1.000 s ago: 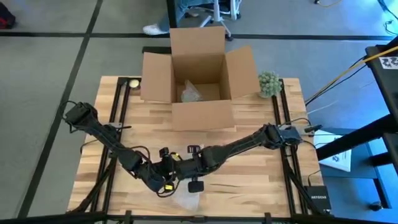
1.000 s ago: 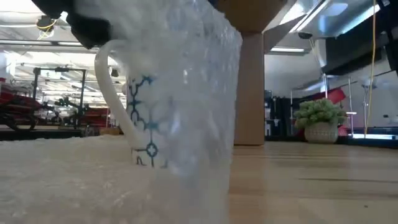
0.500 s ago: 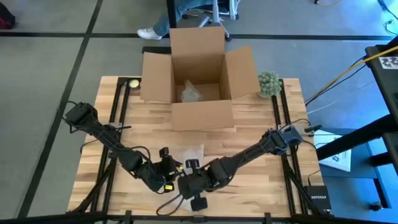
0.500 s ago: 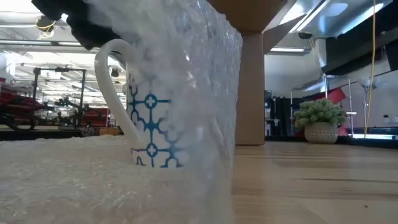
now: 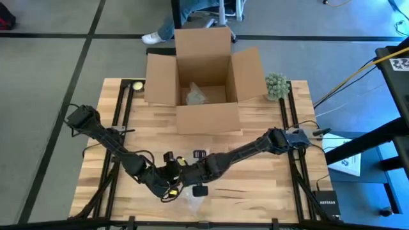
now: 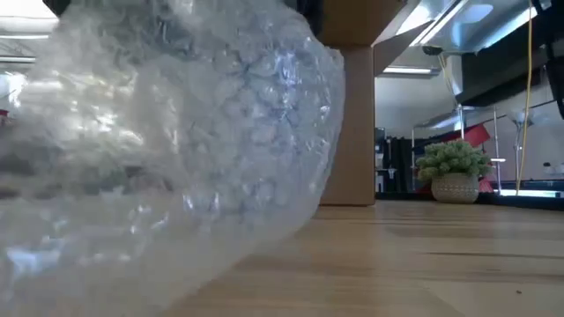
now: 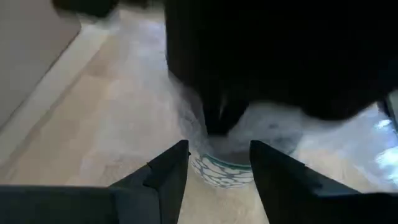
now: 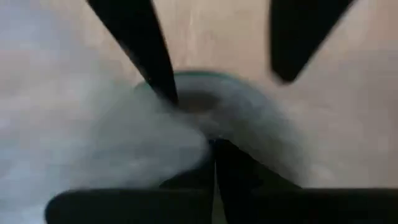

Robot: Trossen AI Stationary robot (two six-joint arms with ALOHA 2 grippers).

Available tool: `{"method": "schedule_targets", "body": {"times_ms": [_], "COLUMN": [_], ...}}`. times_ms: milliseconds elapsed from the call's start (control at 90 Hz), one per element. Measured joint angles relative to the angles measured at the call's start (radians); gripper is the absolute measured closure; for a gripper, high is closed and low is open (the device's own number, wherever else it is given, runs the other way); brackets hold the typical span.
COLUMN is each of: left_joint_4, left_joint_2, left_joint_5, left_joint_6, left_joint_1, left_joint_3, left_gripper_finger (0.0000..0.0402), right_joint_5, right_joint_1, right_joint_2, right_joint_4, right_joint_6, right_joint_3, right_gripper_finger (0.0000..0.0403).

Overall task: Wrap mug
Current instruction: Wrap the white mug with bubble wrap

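Observation:
The mug [image 7: 222, 170], white with a blue pattern, stands near the table's front edge under both grippers. In the low view it is hidden behind clear bubble wrap [image 6: 176, 158], which is draped over it. A bit of wrap [image 5: 193, 203] lies toward the near edge. My left gripper [image 5: 172, 174] is open, its fingers on either side of the mug [image 7: 217, 149]. My right gripper [image 5: 195, 173] is above the mug's rim [image 8: 205, 78] and shut on the wrap. My left gripper has one finger [image 8: 155, 74] close against the mug's rim and the other standing off it; I cannot tell whether it touches. My right gripper [image 8: 214, 163] pinches the bubble wrap [image 8: 124, 149] between its shut fingers above the mug's mouth; blur hides which edge it has.
An open cardboard box [image 5: 204, 70] with a wrapped thing inside stands at the far middle. A small potted plant [image 5: 276, 85] is at the far right and a small round object [image 5: 137, 85] at the far left. Bare wood lies to the right of the mug.
My right gripper swung toward the near edge, then came back toward the far side over the mug. The bubble wrap, which left the handle and blue pattern showing in the low view, has been folded over the mug and now covers it.

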Motion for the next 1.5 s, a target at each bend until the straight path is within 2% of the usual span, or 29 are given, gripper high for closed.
{"method": "schedule_targets", "body": {"times_ms": [156, 511, 611, 767, 911, 989, 1189, 1422, 1500], "left_joint_4": [-0.002, -0.001, -0.002, -0.003, -0.002, -0.004, -0.005, -0.005, -0.007], "left_joint_2": [0.000, -0.003, -0.002, -0.002, -0.002, -0.002, -0.002, -0.002, -0.002], "left_joint_5": [0.001, 0.001, 0.001, 0.001, 0.001, 0.001, 0.001, 0.001, 0.001], "left_joint_6": [0.000, 0.000, 0.000, 0.000, 0.000, 0.000, 0.000, -0.005, -0.009], "left_joint_1": [0.000, 0.000, 0.000, 0.000, 0.000, 0.000, 0.000, 0.000, -0.001], "left_joint_3": [0.000, 0.001, 0.001, 0.001, 0.001, 0.001, 0.001, 0.001, 0.000], "left_gripper_finger": [0.0245, 0.0245, 0.0245, 0.0245, 0.0245, 0.0245, 0.0245, 0.0245, 0.0245], "right_joint_5": [-0.026, 0.001, 0.072, 0.242, 0.363, 0.337, 0.144, 0.151, 0.118], "right_joint_1": [0.000, 0.029, 0.026, 0.012, 0.005, 0.006, 0.037, 0.031, 0.028], "right_joint_2": [0.002, 0.003, -0.026, -0.034, -0.013, 0.007, 0.008, 0.063, 0.104], "right_joint_4": [-0.006, -0.224, -0.263, -0.316, -0.292, -0.272, -0.275, -0.252, -0.244], "right_joint_6": [0.000, -0.001, 0.001, 0.024, 0.019, -0.008, -0.026, -0.024, -0.030], "right_joint_3": [-0.006, 0.260, 0.254, 0.248, 0.246, 0.246, 0.245, 0.245, 0.245], "right_gripper_finger": [0.0402, 0.0402, 0.0402, 0.0402, 0.0402, 0.0402, 0.0402, 0.0402, 0.0402]}}
